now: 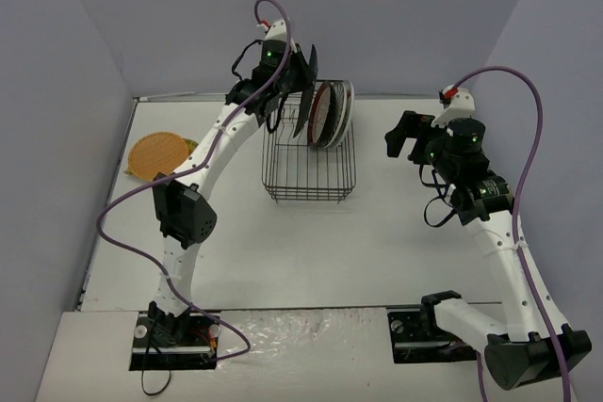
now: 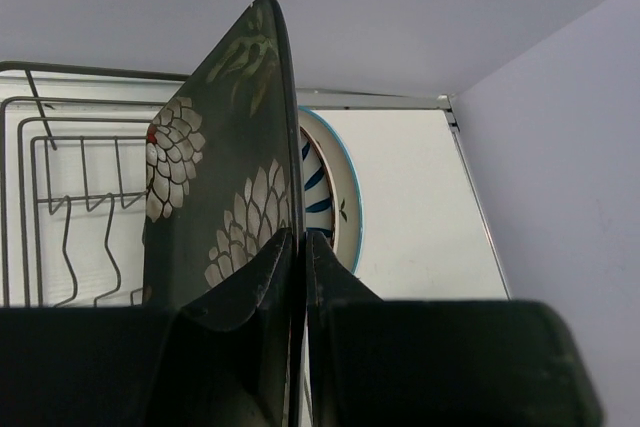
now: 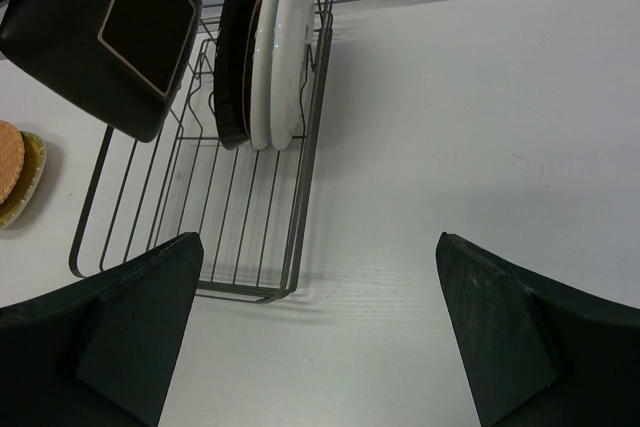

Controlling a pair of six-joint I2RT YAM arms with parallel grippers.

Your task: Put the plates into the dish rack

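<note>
A: What did the left gripper [image 2: 298,247] hold?

B: It was clamped on the edge of the dark plate [image 2: 225,177], held upright above the rack [image 1: 308,176], just beside the plates [image 1: 332,115] already slotted. The right gripper [image 3: 318,247] hung wide open and empty.

A: The risk?

B: Probably lowering off-slot, so it knocked its neighbours or jammed on a prong [image 2: 66,247].

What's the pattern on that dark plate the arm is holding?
Pale flower heads on the dark plate, clearest in the left wrist view.

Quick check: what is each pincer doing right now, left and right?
Left pincer: closed on the dark square plate.
Right pincer: open, holding nothing.
</note>
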